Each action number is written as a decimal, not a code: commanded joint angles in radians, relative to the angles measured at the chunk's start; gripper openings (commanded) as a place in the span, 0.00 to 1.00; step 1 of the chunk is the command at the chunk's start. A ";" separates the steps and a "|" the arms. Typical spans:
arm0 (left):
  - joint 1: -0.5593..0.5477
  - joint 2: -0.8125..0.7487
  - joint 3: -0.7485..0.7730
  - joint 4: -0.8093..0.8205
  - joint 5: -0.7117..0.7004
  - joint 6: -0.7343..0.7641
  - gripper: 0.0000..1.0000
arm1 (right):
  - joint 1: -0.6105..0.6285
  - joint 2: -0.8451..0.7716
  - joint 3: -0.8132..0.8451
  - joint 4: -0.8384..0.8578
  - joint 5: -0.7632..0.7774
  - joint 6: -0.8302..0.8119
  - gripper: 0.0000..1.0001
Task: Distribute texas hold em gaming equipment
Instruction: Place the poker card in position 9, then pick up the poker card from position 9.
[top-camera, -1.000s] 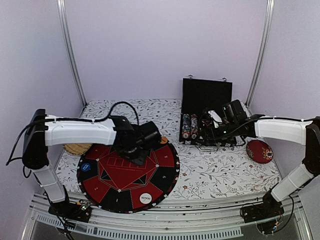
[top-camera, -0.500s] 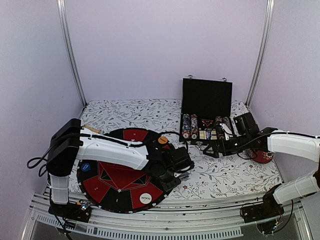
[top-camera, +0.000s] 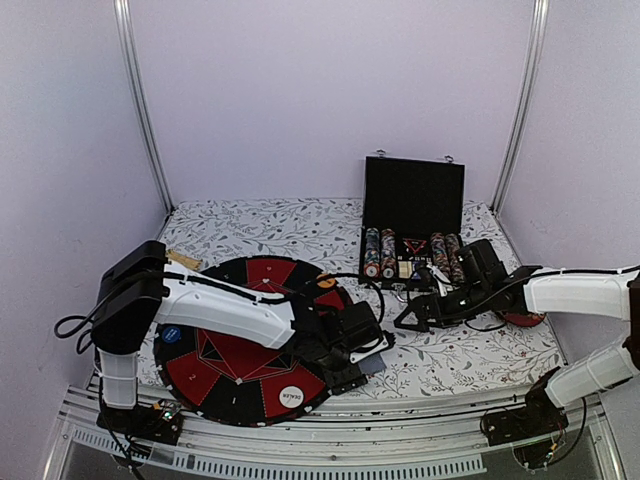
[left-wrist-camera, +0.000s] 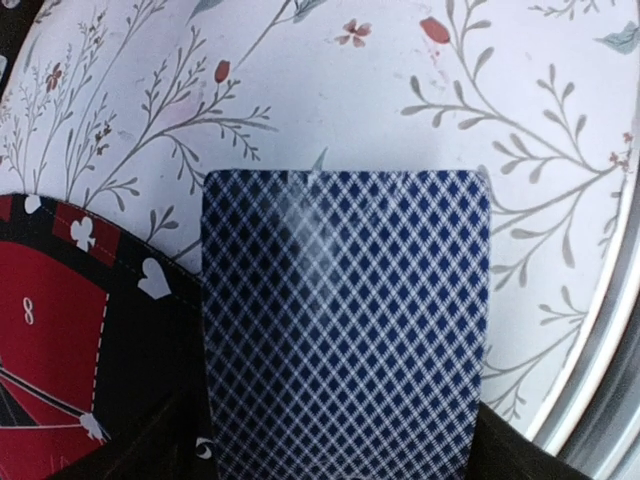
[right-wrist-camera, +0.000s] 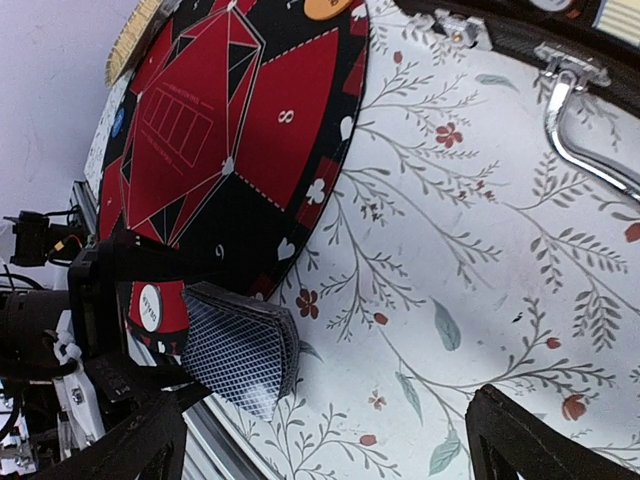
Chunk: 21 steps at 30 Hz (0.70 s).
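Observation:
A deck of playing cards (top-camera: 371, 363) with blue patterned backs is held at the near right edge of the round red and black mat (top-camera: 240, 350), over the flowered cloth. My left gripper (top-camera: 362, 345) is closed on it, one finger on each side of the deck (left-wrist-camera: 345, 320). On the mat are the white DEALER disc (top-camera: 291, 396), a blue disc (top-camera: 172, 334) and an orange disc (top-camera: 327, 283). My right gripper (top-camera: 410, 320) hangs open and empty over the cloth, to the right of the deck (right-wrist-camera: 240, 350).
An open black case (top-camera: 412, 200) holding rows of chips (top-camera: 372, 252) stands at the back right, its metal handle (right-wrist-camera: 575, 120) toward me. A red round object (top-camera: 522, 318) lies behind the right arm. A woven coaster (top-camera: 185, 260) sits at the mat's far left.
The left arm swung from the mat's far side to its near right edge with the deck in its jaws. The right gripper dropped away from the case toward the cloth.

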 joint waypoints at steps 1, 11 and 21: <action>-0.002 -0.015 -0.051 0.030 0.028 0.031 0.87 | 0.025 0.026 -0.025 0.043 -0.057 0.011 1.00; 0.061 -0.050 -0.115 0.134 0.119 0.036 0.90 | 0.026 -0.013 -0.030 0.054 -0.063 0.019 1.00; 0.077 -0.070 -0.176 0.252 0.167 0.086 0.90 | 0.024 0.051 -0.059 0.147 -0.136 0.057 0.94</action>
